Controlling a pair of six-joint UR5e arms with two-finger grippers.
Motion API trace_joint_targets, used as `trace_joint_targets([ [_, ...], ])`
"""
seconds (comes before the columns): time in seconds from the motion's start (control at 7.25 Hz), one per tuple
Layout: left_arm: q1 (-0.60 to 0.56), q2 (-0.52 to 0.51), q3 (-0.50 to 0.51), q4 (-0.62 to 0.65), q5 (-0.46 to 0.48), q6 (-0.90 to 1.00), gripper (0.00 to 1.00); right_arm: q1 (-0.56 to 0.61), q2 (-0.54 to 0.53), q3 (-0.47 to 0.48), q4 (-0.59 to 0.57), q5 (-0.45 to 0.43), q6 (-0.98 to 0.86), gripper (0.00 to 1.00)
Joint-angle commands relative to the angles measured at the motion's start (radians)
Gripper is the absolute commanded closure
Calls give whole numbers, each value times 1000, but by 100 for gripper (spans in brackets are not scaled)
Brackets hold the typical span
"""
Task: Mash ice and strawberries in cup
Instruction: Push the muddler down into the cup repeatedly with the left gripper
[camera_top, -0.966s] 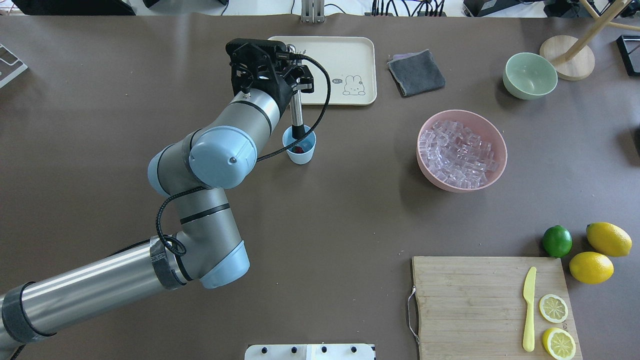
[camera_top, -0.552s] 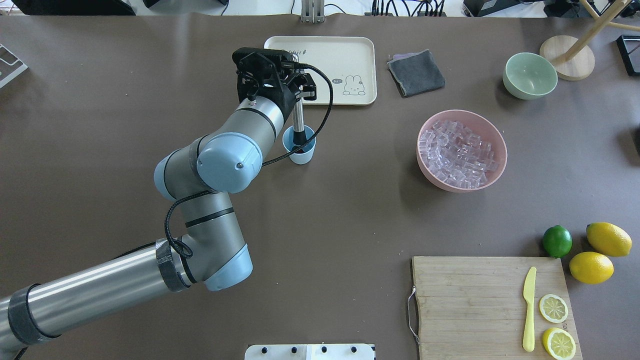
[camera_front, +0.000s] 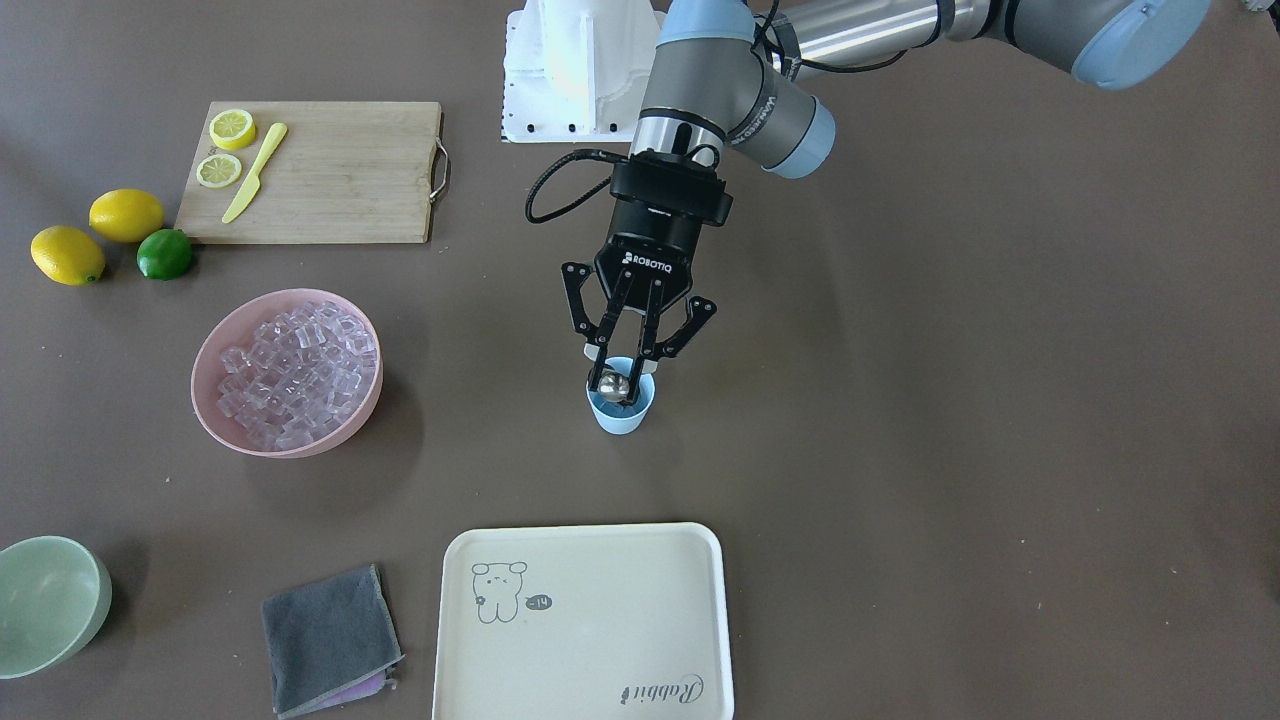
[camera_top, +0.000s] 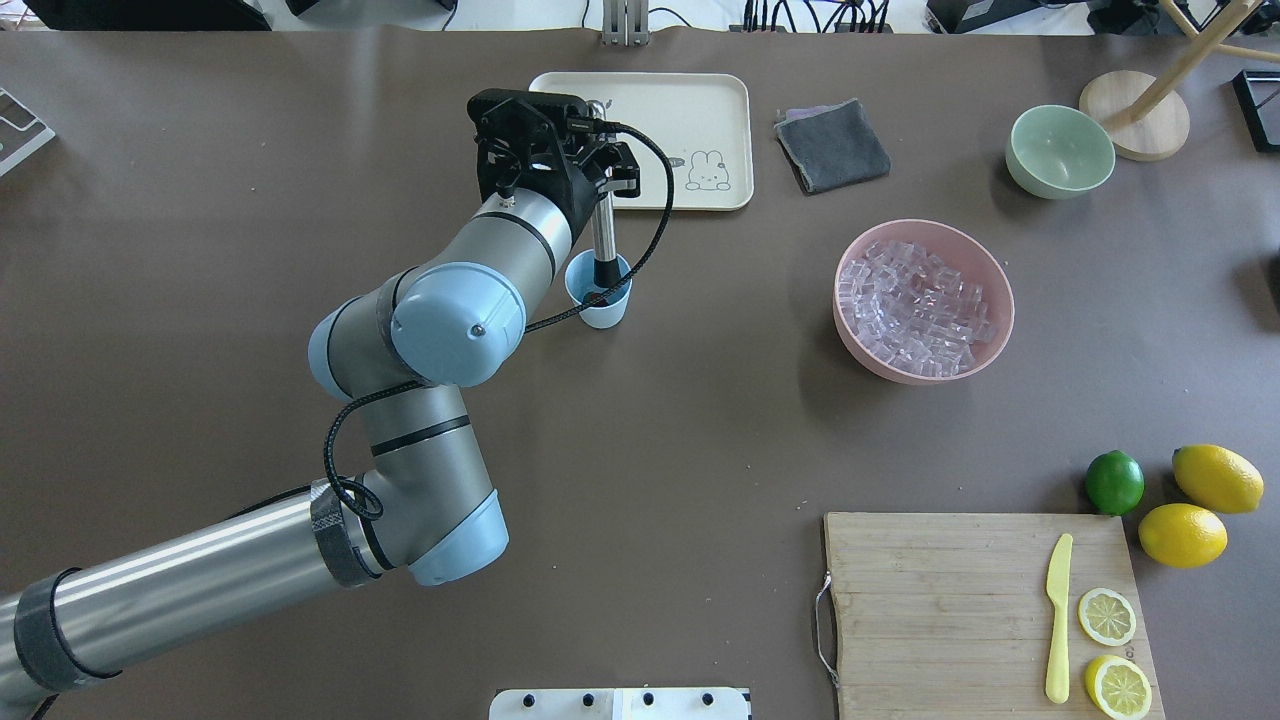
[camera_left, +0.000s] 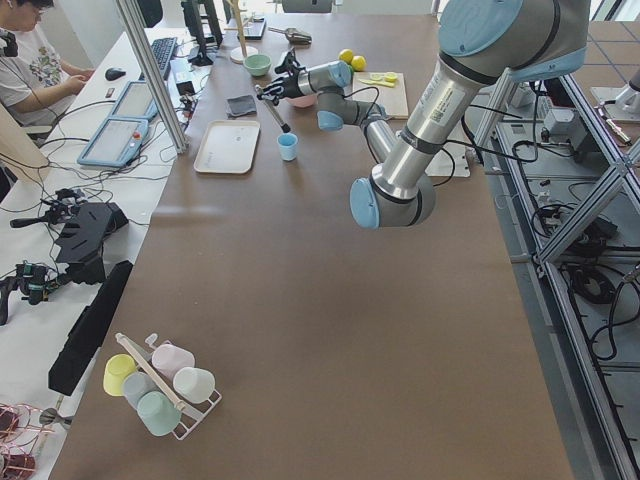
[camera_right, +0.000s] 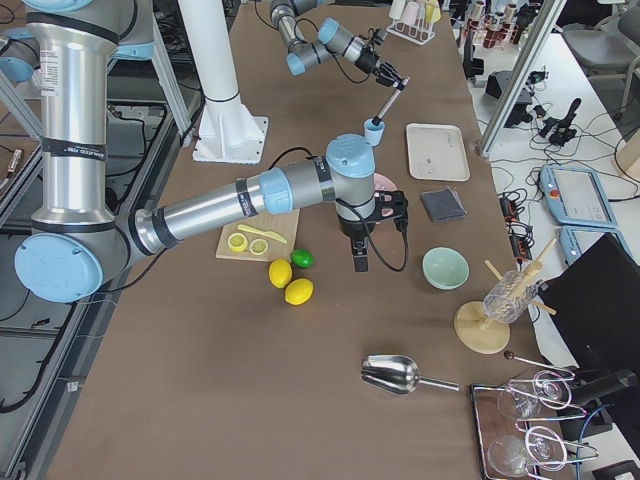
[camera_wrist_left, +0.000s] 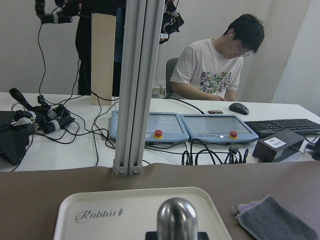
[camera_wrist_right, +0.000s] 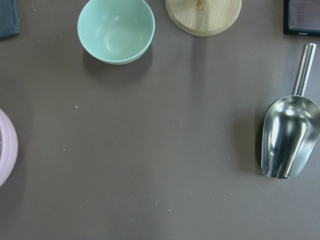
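Overhead exterior: left gripper (camera_top: 605, 185) clamps the masher (camera_top: 603, 235) just above the cup (camera_top: 600, 316), mashing apparently not yet underway; ice (camera_top: 920, 300) sits in the bowl (camera_top: 925, 378); right gripper (camera_right: 358, 262) state unclear

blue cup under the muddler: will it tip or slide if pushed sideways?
Likely tips easily: the cup is small, narrower at its base, with nothing bracing it. Probably light, so it may skid on the smooth table. The muddler in the left gripper hovers just above it and could lever the rim.
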Motion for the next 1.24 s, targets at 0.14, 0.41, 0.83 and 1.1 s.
trace_joint_targets([
  [0.14, -6, -8, 26, 4, 3, 7, 100, 0, -1, 1, 0, -1, -1, 1],
  [0.41, -2, -1, 75, -8, 4, -2, 100, 0, -12, 10, 0, -1, -1, 1],
  [0.83, 26, 25, 72, -10, 4, -10, 100, 2, -14, 10, 0, -3, -2, 1],
  [1.1, 30, 25, 66, -10, 4, -9, 100, 0, -15, 10, 0, -3, -1, 1],
])
